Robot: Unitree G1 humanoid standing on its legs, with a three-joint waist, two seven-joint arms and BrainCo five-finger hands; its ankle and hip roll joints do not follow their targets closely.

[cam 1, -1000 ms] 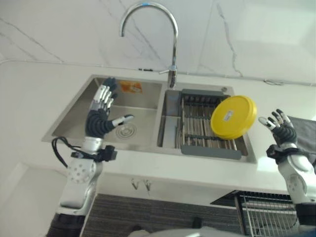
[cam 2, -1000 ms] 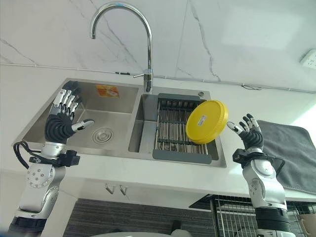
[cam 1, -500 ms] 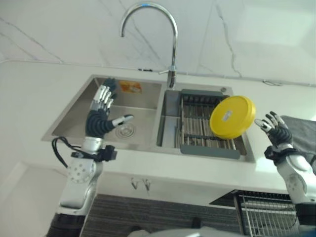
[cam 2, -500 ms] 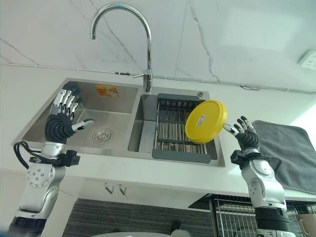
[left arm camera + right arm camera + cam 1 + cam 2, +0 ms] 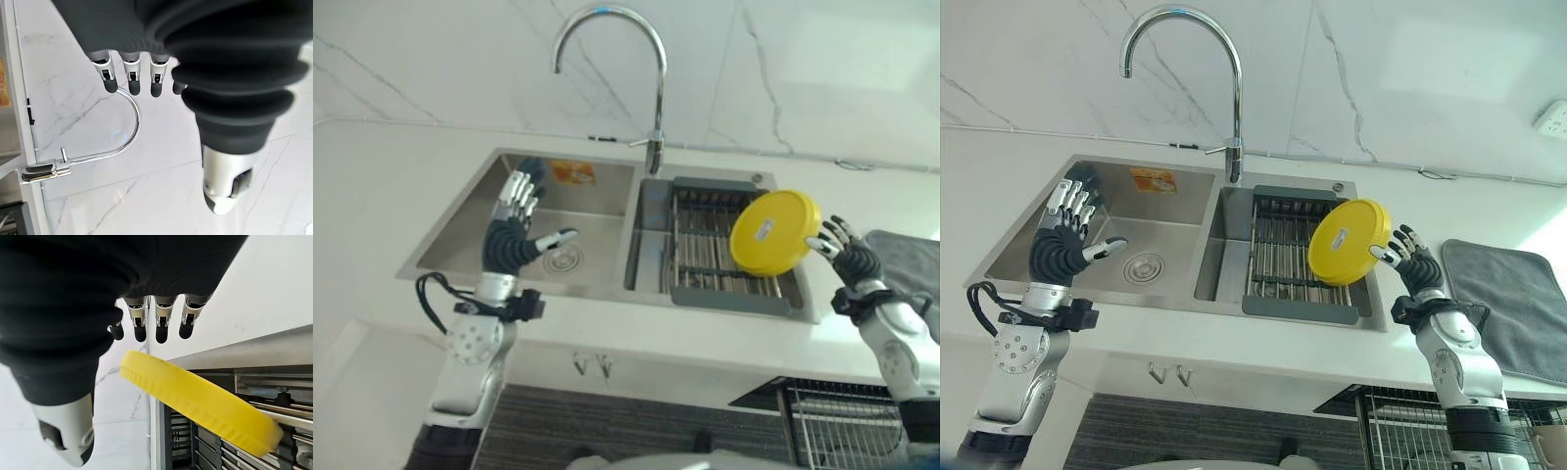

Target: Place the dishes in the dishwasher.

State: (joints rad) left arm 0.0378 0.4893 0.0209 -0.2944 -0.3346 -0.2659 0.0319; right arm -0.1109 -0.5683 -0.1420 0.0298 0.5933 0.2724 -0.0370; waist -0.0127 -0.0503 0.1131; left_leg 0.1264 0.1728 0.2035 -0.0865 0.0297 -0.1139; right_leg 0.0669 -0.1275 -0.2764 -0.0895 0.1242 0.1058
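The round yellow plastic dish (image 5: 1349, 241) stands tilted on its edge in the dark wire drying rack (image 5: 1285, 257) that sits in the right basin of the stainless steel double sink (image 5: 1165, 228), its flat underside with a small pale label turned toward me. My right hand (image 5: 1413, 269) is just beside its right rim, the fingers (image 5: 161, 322) spread and straight, the thumb (image 5: 66, 431) held apart, with the dish's edge lying between them; I cannot tell whether any fingertip touches it, and nothing is pinched yet.

To take it well, I judge I should bring the fingers over the far face and the thumb onto the near face, so the rim sits deep in the hand before I close. A shallow pinch on smooth plastic could let the dish slip or swing, and it may knock the rack bars as it lifts, so the lift should go up and clear first, then away.

My left hand (image 5: 514, 230) hangs over the left basin near the round drain (image 5: 564, 259), fingers straight and loose, holding nothing.

A tall curved chrome tap (image 5: 636, 69) rises behind the sink's divider. The desk (image 5: 372, 206) is pale stone, with a grey folded cloth (image 5: 1508, 304) on its right end, and the wall behind is white marble with thin grey veins. Below the desk's right edge a wire basket (image 5: 842, 416) shows, probably the dishwasher's.
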